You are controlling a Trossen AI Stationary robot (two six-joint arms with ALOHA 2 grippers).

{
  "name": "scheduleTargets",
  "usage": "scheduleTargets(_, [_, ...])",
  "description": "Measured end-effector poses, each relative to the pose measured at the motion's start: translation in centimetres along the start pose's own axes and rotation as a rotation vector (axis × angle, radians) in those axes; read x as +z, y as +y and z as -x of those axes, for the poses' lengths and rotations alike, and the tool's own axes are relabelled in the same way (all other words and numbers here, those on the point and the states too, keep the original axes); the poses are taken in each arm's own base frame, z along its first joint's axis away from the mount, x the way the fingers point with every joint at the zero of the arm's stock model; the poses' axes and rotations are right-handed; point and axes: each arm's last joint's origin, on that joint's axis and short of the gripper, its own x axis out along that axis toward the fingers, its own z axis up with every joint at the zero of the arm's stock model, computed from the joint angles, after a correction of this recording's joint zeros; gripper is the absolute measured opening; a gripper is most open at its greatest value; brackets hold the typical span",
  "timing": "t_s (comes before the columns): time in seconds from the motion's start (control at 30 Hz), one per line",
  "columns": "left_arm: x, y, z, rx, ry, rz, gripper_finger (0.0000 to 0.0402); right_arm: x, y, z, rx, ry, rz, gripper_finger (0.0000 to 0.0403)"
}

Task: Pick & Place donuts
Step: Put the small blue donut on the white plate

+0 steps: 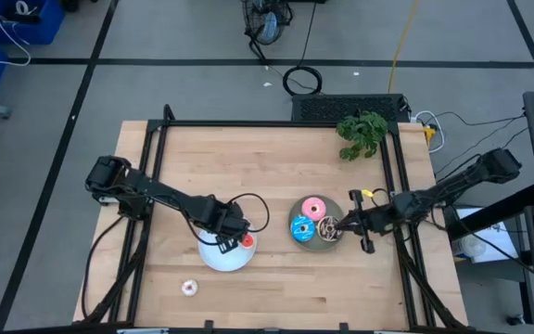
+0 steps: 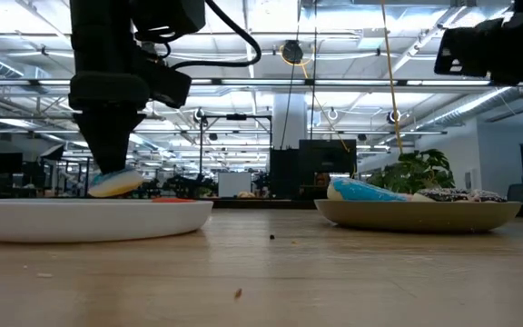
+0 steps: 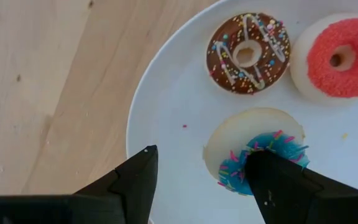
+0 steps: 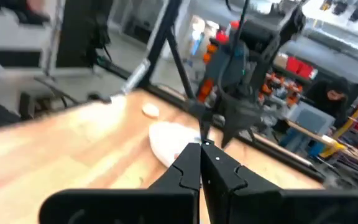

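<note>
My left gripper [image 3: 201,168] is open over the white plate [image 3: 166,112], above it in the high view [image 1: 227,237]. A blue mini donut [image 3: 253,146] hangs tilted above the plate on one fingertip [image 3: 272,180]; it also shows in the low view [image 2: 114,182]. A brown mini donut [image 3: 248,53] and a red mini donut [image 3: 340,56] lie flat on the same plate. A white-pink mini donut [image 1: 189,288] lies on the table. The pink [image 1: 313,206], blue [image 1: 301,227] and chocolate [image 1: 331,228] donuts lie on the grey plate [image 1: 315,245]. My right gripper [image 4: 201,158] is shut and empty beside that plate. My left gripper has one fingertip [image 3: 257,165] standing at the blue mini donut's hole [image 3: 244,163], coming from above. The other finger is well apart from the donut. The fingertip touches the donut. The donut hangs tilted, its lower edge clear of the white plate.
A green plant [image 1: 362,133] stands at the table's far right corner. A black metal frame [image 1: 156,139] runs along the table's sides. Bare wood lies between the two plates and toward the far edge.
</note>
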Motion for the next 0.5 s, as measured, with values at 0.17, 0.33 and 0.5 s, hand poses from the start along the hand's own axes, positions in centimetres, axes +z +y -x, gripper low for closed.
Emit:
scheduleTargets(0.17, [-0.1, -0.2, 0.0, 0.0, -0.004, -0.01, 0.0239, 0.2, -0.4, -2.4, -0.02, 0.06, 0.003, 0.0])
scheduleTargets(0.33, [-0.4, -0.5, 0.1, -0.004, -0.007, -0.021, 0.0239, 0.0, -0.2, -6.6, 0.013, 0.166, -0.009, 0.0])
scheduleTargets(0.5, [-0.6, -0.8, 0.2, -0.008, -0.011, -0.021, 0.0239, -0.5, -0.4, -11.3, -0.007, 0.197, -0.024, 0.0])
